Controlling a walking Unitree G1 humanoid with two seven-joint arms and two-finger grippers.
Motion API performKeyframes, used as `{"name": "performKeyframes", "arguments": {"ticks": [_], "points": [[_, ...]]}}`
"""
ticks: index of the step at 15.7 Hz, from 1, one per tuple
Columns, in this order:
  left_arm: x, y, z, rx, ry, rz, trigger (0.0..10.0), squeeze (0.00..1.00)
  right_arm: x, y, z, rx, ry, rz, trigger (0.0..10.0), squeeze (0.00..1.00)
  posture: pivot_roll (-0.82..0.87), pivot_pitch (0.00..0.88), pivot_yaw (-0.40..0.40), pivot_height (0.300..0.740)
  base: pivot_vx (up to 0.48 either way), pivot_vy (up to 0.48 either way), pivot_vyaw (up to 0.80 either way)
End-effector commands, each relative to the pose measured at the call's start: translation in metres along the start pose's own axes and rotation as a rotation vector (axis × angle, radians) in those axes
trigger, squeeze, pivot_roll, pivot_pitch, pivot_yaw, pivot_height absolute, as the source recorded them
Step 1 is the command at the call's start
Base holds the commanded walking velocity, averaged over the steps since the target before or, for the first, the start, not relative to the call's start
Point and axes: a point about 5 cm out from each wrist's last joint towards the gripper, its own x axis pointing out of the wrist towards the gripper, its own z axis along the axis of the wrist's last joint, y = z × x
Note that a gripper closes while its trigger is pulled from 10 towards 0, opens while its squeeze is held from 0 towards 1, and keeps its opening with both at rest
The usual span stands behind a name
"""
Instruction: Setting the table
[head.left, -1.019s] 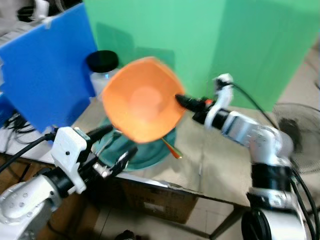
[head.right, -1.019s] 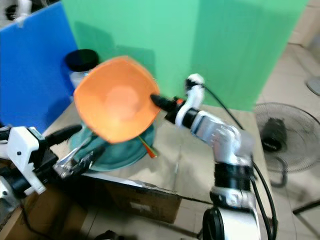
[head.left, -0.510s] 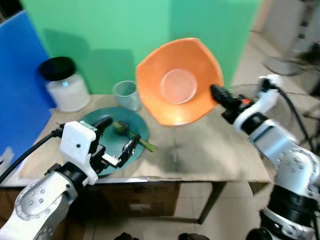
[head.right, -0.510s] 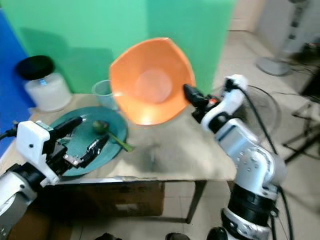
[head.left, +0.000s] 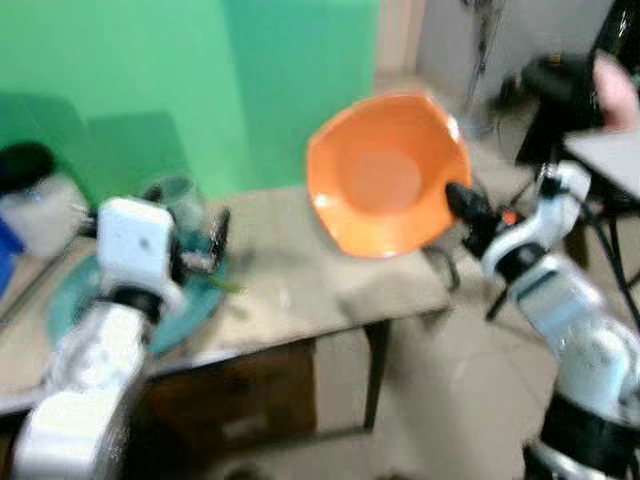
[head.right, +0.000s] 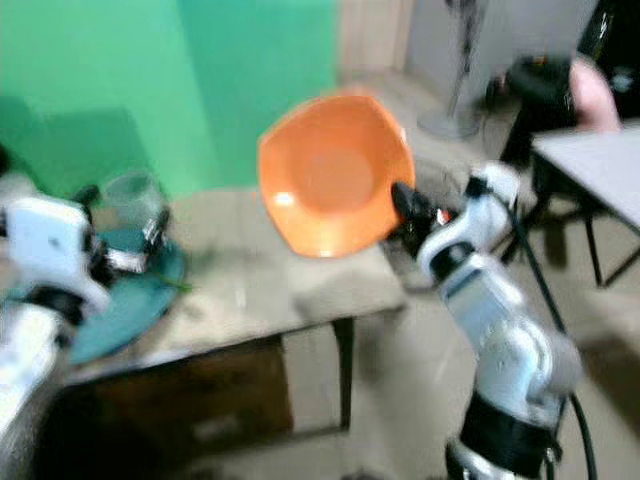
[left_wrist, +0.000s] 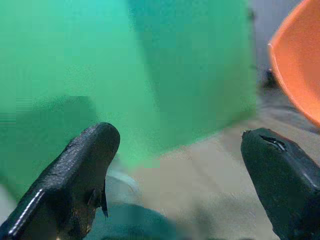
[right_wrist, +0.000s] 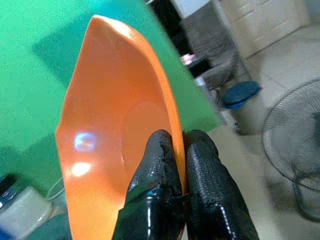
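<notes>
The right tool was clamped on the rim of the orange bowl, one finger inside and one outside, holding it tilted on edge in the upper middle of the frame, above the right end of the tabletop. To set it down well, the bowl likely needed levelling first, then carrying right to the white table and lowering there, with the pinch kept firm until its base rested. The left tool hung with fingers apart near the plate and the clear cup, at the left.
</notes>
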Motion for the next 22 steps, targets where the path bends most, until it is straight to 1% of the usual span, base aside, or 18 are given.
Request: {"name": "performKeyframes", "arguments": {"ticks": [1, 2, 3, 4, 6, 7, 8, 9, 10, 13, 16, 18, 22], "points": [[0.001, 0.004, 0.004, 0.006, -0.007, 0.026, 10.0, 0.0, 0.003, 0.01, 0.007, -0.03, -0.042, 0.025, 10.0, 0.0, -0.06, 0.0, 0.07, 0.74, 0.0, 0.0, -0.74], [0.001, 0.005, 0.003, 0.015, -0.003, 0.035, 10.0, 0.0, 0.003, 0.01, 0.007, -0.04, -0.044, 0.017, 10.0, 0.0, -0.07, 0.0, 0.065, 0.74, 0.0, 0.0, -0.74], [0.001, 0.004, 0.0, -0.007, 0.01, 0.048, 10.0, 0.0, 0.003, 0.009, 0.008, -0.049, -0.043, 0.008, 10.0, 0.0, -0.07, 0.0, 0.057, 0.74, 0.0, 0.0, -0.74], [0.0, 0.005, -0.001, -0.034, 0.016, 0.067, 10.0, 0.0, 0.002, 0.009, 0.008, -0.08, -0.036, -0.007, 10.0, 0.0, -0.07, 0.0, 0.053, 0.74, 0.0, 0.0, -0.74], [0.0, 0.013, -0.001, 0.074, -0.004, 0.132, 10.0, 0.0, 0.001, 0.003, 0.006, -0.114, -0.042, -0.074, 10.0, 0.0, -0.07, 0.0, 0.04, 0.74, 0.0, 0.0, -0.74], [0.0, 0.016, -0.002, 0.06, 0.006, 0.154, 10.0, 0.0, 0.001, -0.001, 0.006, -0.116, -0.051, -0.109, 10.0, 0.0, -0.07, 0.0, 0.035, 0.74, 0.0, 0.0, -0.74], [0.001, 0.02, -0.001, 0.059, 0.002, 0.176, 10.0, 0.0, -0.001, -0.01, 0.006, -0.116, -0.078, -0.186, 10.0, 0.0, -0.06, 0.0, 0.031, 0.74, 0.0, 0.0, -0.74], [0.004, 0.021, 0.001, 0.09, -0.007, 0.157, 10.0, 0.0, -0.002, -0.016, 0.007, -0.126, -0.096, -0.233, 10.0, 0.0, -0.06, 0.0, 0.034, 0.74, 0.0, 0.0, -0.74], [0.008, 0.021, 0.002, 0.084, -0.017, 0.143, 10.0, 0.0, -0.003, -0.019, 0.006, -0.144, -0.102, -0.257, 10.0, 0.0, -0.07, 0.0, 0.046, 0.74, 0.0, 0.0, -0.74], [0.013, 0.016, 0.003, 0.042, -0.029, 0.097, 10.0, 0.0, -0.006, -0.022, 0.01, -0.184, -0.124, -0.291, 10.0, 0.0, -0.08, 0.0, 0.061, 0.74, 0.0, 0.0, -0.74], [0.014, 0.015, 0.001, 0.016, -0.029, 0.104, 10.0, 0.0, -0.007, -0.021, 0.012, -0.197, -0.133, -0.293, 10.0, 0.0, -0.09, 0.0, 0.065, 0.74, 0.275, 0.0, -0.74], [0.012, 0.015, -0.002, 0.0, -0.021, 0.114, 10.0, 0.0, -0.007, -0.021, 0.013, -0.215, -0.137, -0.297, 10.0, 0.0, -0.09, 0.0, 0.058, 0.74, 0.294, 0.0, -0.74], [0.009, 0.016, -0.004, -0.001, -0.019, 0.131, 10.0, 0.0, -0.005, -0.022, 0.013, -0.214, -0.124, -0.301, 10.0, 0.0, -0.09, 0.0, 0.034, 0.74, 0.301, 0.0, -0.74]]}}
